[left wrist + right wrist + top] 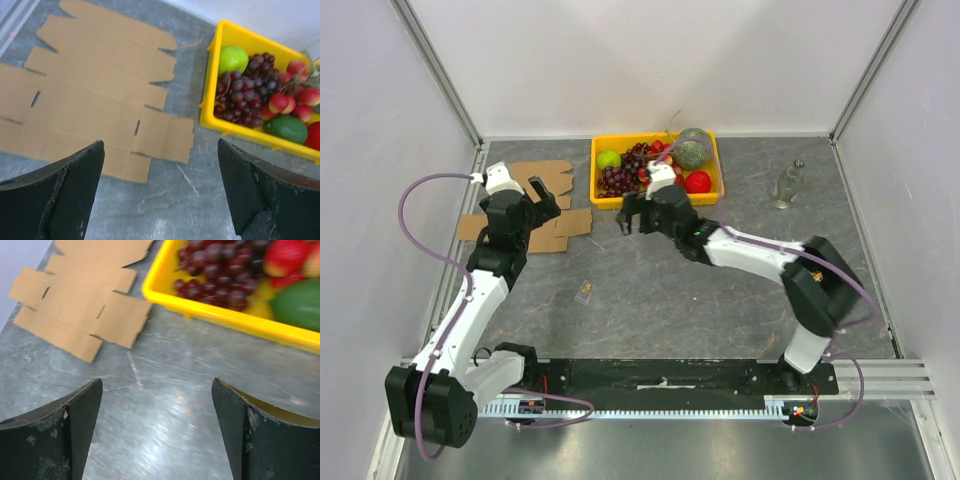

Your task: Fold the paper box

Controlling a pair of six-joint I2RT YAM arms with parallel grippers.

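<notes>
Your paper box (95, 100) lies as a flat die-cut sheet of matte brown corrugated card, slotted and flapped, near the worktop's (650, 290) far-left corner, just beside the glossy yellow crate (240, 132) of fruit. The left fingers (60, 195) and right fingers (55, 435) stand spread wide, grasping nothing, over mottled grey stone-like surface. From above, your left arm hides the sheet's middle. A small clear object (787, 185) near the right edge is hard to make out.
</notes>
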